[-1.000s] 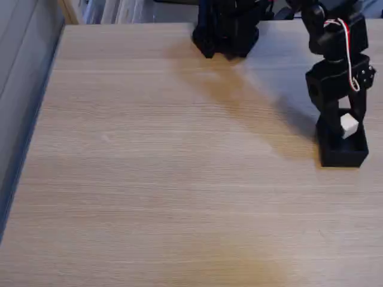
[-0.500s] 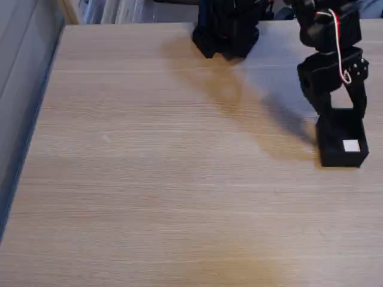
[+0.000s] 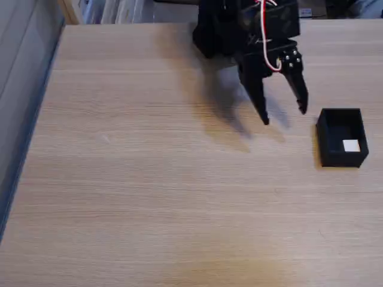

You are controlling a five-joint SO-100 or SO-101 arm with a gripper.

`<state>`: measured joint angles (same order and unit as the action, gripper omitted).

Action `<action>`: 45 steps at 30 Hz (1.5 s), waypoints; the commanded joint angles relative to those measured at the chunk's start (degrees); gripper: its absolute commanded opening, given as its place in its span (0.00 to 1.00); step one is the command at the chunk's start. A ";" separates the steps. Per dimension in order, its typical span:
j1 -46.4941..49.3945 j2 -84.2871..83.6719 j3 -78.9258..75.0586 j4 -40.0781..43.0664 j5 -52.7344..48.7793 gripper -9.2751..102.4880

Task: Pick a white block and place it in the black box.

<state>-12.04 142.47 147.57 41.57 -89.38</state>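
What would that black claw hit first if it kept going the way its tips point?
Probably the bare light wooden table. The open black two-finger gripper points down, left of the small black box; depth is uncertain.

At your three o'clock in the fixed view you have the matte black box (image 3: 328,139), and the white block (image 3: 351,145) is a plain pale square against its dark inside. Toward one o'clock your gripper (image 3: 285,115) is solid black, with a red-and-white wire (image 3: 264,42) looped across it. Under them the table (image 3: 149,197) is light tan wood with fine horizontal grain, and a grey-blue strip (image 3: 24,78) borders it at nine o'clock.
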 commanded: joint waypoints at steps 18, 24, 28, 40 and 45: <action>18.81 29.27 18.02 17.84 -3.69 0.08; 22.32 35.68 21.09 22.94 -4.92 0.08; 24.96 40.17 24.70 26.28 -6.50 0.08; 21.01 48.43 30.32 35.42 -4.48 0.08; 16.17 48.43 30.41 35.60 -1.67 0.08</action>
<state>6.77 190.55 177.19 76.73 -92.29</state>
